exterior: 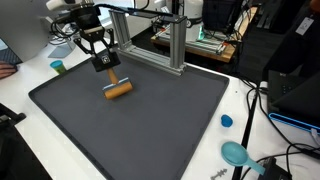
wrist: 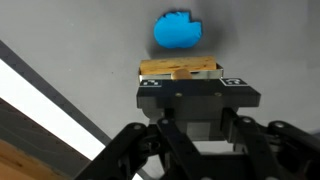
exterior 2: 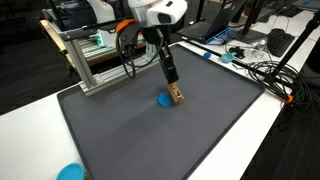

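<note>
Under end effector (wrist: 190,82), roller (wrist: 178,68) lies crosswise.

Wooden roller (wrist: 178,68): short, light brown, pale grain on upper face, long side running across wrist view. Clamped between fingertips of gripper (wrist: 190,82), jaws closed on it. In exterior view, roller (exterior: 118,90) looks like stubby orange-brown log, slightly tilted, low at dark mat (exterior 2: 140,140); contact with mat unclear.

Blue piece (wrist: 177,30): small, bright blue, flat, rounded outline. Lies on mat just past roller in wrist view, narrow gap between them. In exterior view, blue piece (exterior 2: 164,99) sits just beside roller.
</note>
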`<state>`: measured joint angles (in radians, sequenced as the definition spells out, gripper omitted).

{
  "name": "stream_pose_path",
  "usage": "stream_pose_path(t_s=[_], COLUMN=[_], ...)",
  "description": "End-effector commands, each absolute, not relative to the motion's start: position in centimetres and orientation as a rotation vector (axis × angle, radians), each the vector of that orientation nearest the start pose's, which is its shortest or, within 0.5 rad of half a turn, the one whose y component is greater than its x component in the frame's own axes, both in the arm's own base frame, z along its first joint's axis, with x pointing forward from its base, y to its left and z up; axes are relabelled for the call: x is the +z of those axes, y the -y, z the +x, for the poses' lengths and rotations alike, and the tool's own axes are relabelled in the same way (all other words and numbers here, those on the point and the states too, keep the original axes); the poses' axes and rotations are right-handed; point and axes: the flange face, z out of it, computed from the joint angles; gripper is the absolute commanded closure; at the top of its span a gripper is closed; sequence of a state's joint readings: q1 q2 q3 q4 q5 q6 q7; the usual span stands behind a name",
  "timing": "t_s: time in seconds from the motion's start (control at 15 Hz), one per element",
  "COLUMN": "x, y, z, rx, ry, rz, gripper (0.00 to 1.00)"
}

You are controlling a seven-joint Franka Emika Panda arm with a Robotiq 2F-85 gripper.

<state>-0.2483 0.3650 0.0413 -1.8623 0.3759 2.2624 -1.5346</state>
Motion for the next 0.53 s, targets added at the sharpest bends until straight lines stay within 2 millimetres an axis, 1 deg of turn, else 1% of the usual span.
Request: stream_pose_path(t_s=[0.0, 0.07, 0.27, 0.47], x=[34.7, 34.5, 32.6, 30.9], y=[13.6, 13.6, 12.8, 12.8], z=[60.9, 60.7, 59.7, 59.6], rx=[-0.401, -0.389, -0.332, -0.334], ry=[1.486, 1.492, 1.507, 1.462], rz=[-2.555, -2.551, -2.516, -2.553], gripper=[0.79, 0.79, 0.79, 0.79])
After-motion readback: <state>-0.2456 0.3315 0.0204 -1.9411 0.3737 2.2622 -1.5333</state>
